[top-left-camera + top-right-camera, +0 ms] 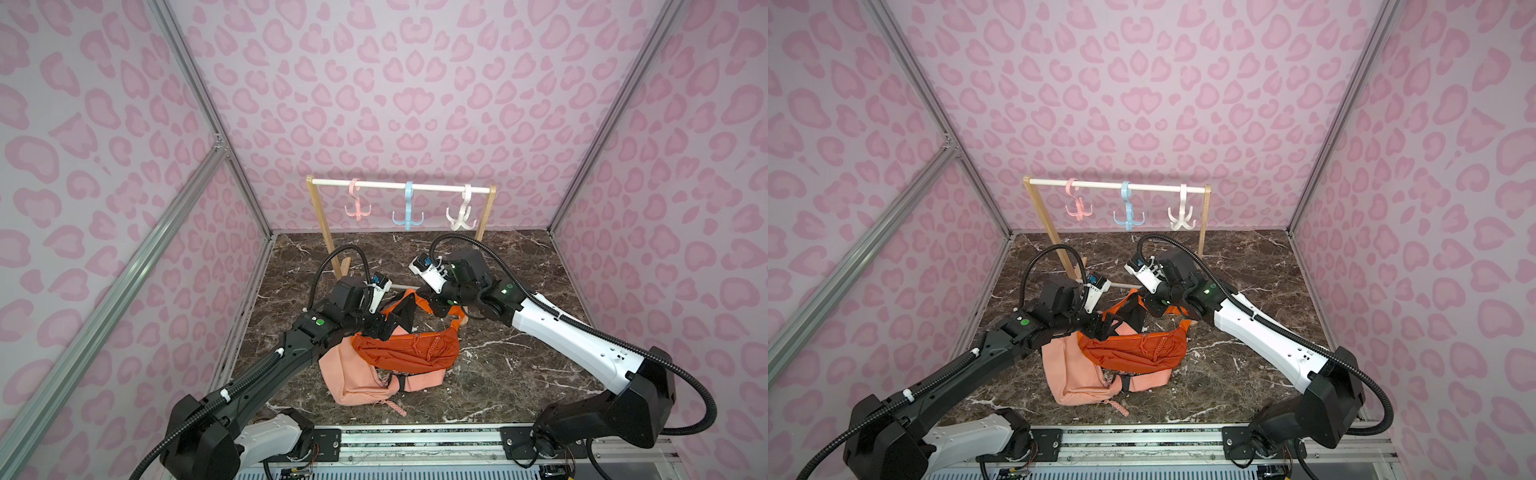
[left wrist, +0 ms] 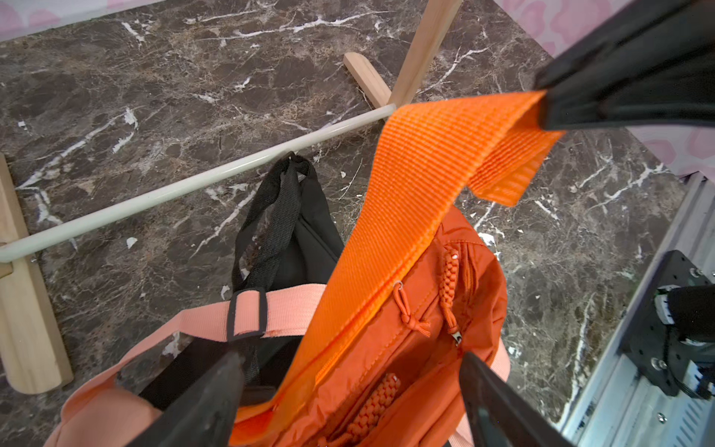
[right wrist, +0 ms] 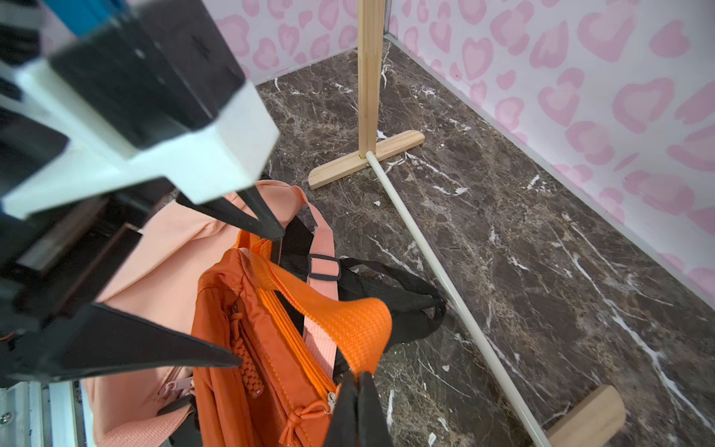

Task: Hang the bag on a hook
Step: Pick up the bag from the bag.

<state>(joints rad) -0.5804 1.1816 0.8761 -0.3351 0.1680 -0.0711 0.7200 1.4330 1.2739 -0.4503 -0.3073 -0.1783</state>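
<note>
Overhead, in both top views, two robot arms reach over a dark marble worktop enclosed by walls printed with pink hearts. An orange bag lies near the middle of the worktop, resting partly on a peach bag spread flat beneath it.

The right gripper is closed on the bag's wide orange strap. It pinches the webbing close to a fold and holds it up off the bag. The strap rises in a taut band from the bag's zipped top to the pinched fingers.

The left gripper has its jaws spread wide, one finger on each side of the orange bag's top, with the strap passing between them. It holds nothing. Whether either finger touches the fabric cannot be told.

A black mesh strap trails from under the bags toward the back, its end just beside the lower rod of a wooden rack.

The rack stands toward the back edge of the worktop. Along its white top rail hang a pink hook, a blue hook and a white hook. The orange bag is well apart from all three and below them.
</note>
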